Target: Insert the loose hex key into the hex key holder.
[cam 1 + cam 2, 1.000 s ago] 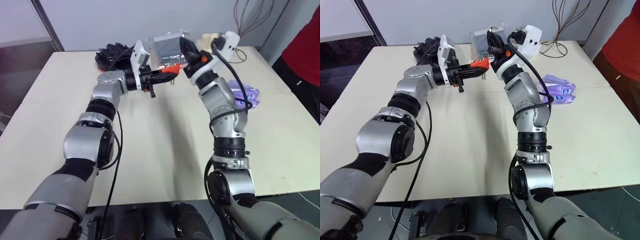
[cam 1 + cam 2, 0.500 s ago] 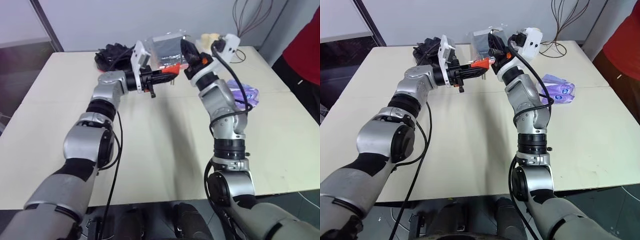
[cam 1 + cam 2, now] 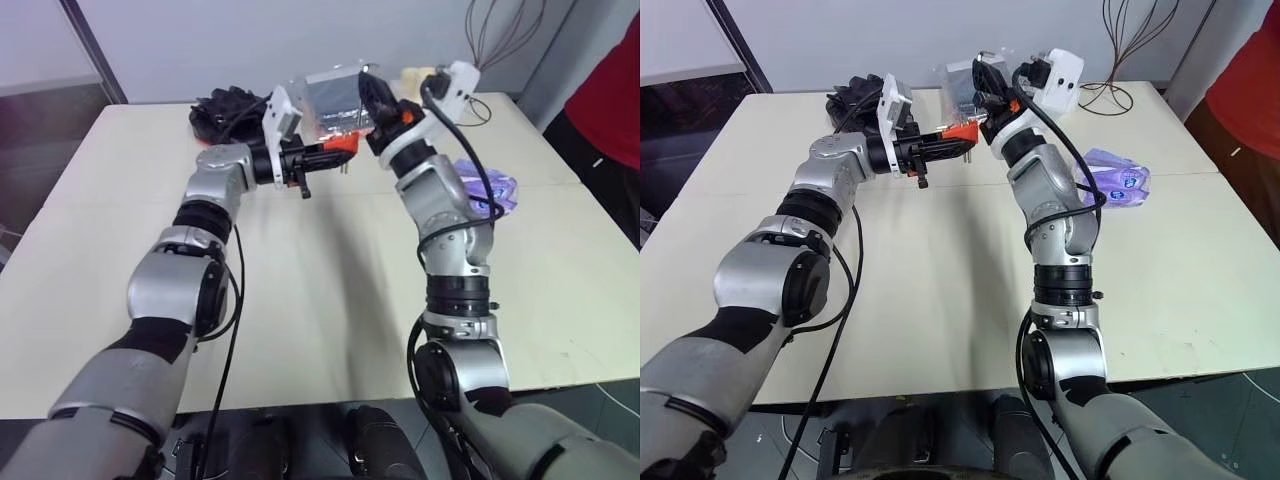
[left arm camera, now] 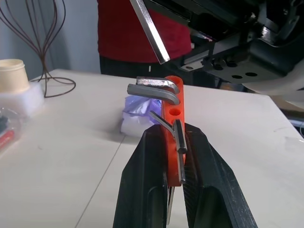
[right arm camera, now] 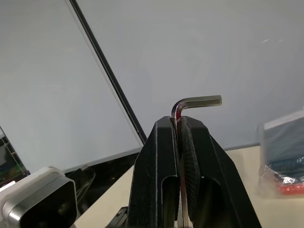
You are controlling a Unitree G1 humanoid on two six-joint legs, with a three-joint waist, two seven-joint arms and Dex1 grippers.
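The left gripper (image 4: 173, 156) clamps the holder (image 4: 174, 111); the right gripper (image 5: 179, 124) clamps the key (image 5: 197, 102), whose free end hangs just above the holder's open holes.

i saw the orange-red hex key holder (image 4: 173, 127) clamped upright above the table's far middle, bent keys protruding; the grey l-shaped loose hex key (image 5: 186, 110) stood pinched just right of it.
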